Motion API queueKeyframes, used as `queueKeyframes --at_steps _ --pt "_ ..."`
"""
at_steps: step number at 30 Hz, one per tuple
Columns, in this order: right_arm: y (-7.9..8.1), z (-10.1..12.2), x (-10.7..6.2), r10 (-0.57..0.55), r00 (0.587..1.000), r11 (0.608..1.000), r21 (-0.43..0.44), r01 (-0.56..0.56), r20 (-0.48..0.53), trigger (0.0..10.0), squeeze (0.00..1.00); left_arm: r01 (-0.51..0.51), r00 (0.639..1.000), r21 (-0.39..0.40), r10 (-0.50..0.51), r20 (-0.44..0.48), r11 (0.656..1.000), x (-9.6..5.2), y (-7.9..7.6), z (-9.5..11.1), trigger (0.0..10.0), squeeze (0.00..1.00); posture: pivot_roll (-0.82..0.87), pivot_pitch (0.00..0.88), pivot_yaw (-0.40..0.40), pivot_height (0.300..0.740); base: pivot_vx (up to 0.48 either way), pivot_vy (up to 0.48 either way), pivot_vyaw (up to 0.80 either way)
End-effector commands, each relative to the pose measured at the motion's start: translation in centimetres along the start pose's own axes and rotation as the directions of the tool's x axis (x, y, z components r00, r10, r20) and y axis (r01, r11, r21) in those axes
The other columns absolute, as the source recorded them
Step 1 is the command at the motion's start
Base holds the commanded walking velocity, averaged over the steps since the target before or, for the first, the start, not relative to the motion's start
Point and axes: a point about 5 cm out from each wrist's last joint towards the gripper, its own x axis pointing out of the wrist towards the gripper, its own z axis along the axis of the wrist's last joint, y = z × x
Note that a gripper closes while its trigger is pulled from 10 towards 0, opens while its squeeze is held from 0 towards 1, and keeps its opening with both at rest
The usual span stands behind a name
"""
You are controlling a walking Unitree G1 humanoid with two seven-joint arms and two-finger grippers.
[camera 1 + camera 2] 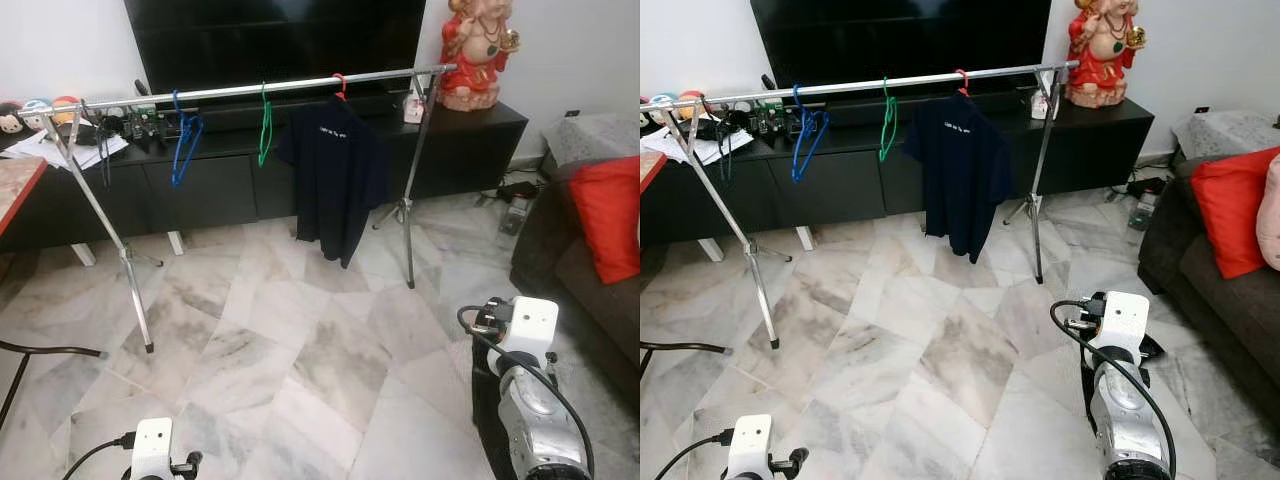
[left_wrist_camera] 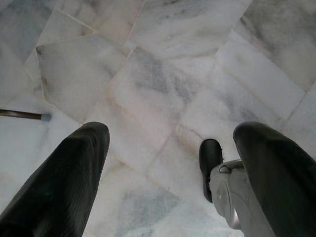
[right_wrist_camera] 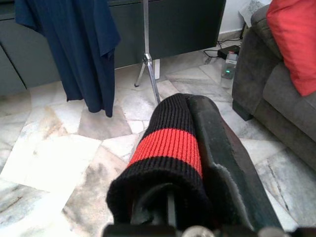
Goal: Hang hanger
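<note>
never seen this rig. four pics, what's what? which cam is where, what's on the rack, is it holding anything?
It is a walking humanoid with two silver arms, each ending in two long black fingers. The two wide pictures come from a stereo camera on its head, looking forward and down. They show a metal rack on a marble floor, in front of a black TV cabinet. On the rack hang a blue hanger, a green hanger and a navy shirt on a red hanger. A sofa with a red cushion stands to the right.

The other two pictures come from wrist cameras. The left gripper is open over bare floor, holding nothing. The right gripper has one finger in a black sock with a red stripe; its fingers lie together, with no hanger seen between them.
</note>
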Motion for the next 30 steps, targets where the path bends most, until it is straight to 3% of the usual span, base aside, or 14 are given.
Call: queueKeyframes --at_steps 1,7,12,15,17,19,24,30 --pt "-0.1 0.8 0.0 0.010 0.999 1.000 -0.019 -0.009 0.050 10.0 0.00 -0.027 1.000 -0.054 0.028 0.005 0.998 -0.2 0.0 -0.5 10.0 0.00 -0.06 0.000 -0.005 0.716 0.000 0.000 0.00" --pt "-1.0 0.4 0.6 0.002 0.999 0.999 -0.042 0.000 0.042 10.0 0.00 -0.024 1.000 -0.082 0.023 -0.015 0.996 -0.4 0.0 -1.2 10.0 0.00 -0.03 0.000 -0.001 0.716 0.000 0.000 0.00" --pt "-1.5 0.6 0.8 -0.030 0.998 1.000 0.001 0.030 0.051 10.0 0.00 -0.011 1.000 -0.055 0.010 -0.015 0.998 -0.4 0.1 -1.1 10.0 0.00 -0.01 0.000 -0.009 0.716 0.000 0.000 0.00" --pt "-1.9 0.2 0.6 -0.016 0.999 0.999 -0.032 0.017 0.029 10.0 0.00 -0.022 1.000 -0.067 0.022 -0.014 0.998 -0.4 0.3 -1.2 10.0 0.00 -0.01 0.000 -0.009 0.716 0.000 0.000 0.00" --pt "-3.0 -0.3 0.3 -0.051 0.999 0.994 -0.092 0.051 0.010 10.0 0.00 -0.030 0.999 -0.070 0.028 -0.031 0.997 -0.6 0.5 -1.7 10.0 0.00 -0.03 0.000 -0.001 0.716 0.240 0.000 0.00" --pt "-4.2 -0.6 0.0 -0.097 0.995 0.992 -0.076 0.097 0.004 10.0 0.00 -0.020 0.998 -0.061 0.017 -0.052 0.998 -0.7 0.5 -2.2 10.0 0.00 -0.03 0.000 0.004 0.716 0.264 0.000 0.00" --pt "-4.2 0.3 -0.6 -0.073 0.995 0.995 -0.063 0.077 0.075 10.0 0.00 0.008 0.998 -0.027 -0.009 -0.058 1.000 -0.9 0.8 -2.6 10.0 0.00 -0.07 0.000 0.025 0.716 0.296 0.000 0.00" --pt "-3.9 -0.1 -1.0 -0.065 0.995 0.998 -0.021 0.067 0.073 10.0 0.00 -0.005 0.998 -0.049 0.003 -0.056 0.999 -1.2 0.9 -3.2 10.0 0.00 -0.03 0.000 -0.008 0.716 0.206 0.000 0.00"
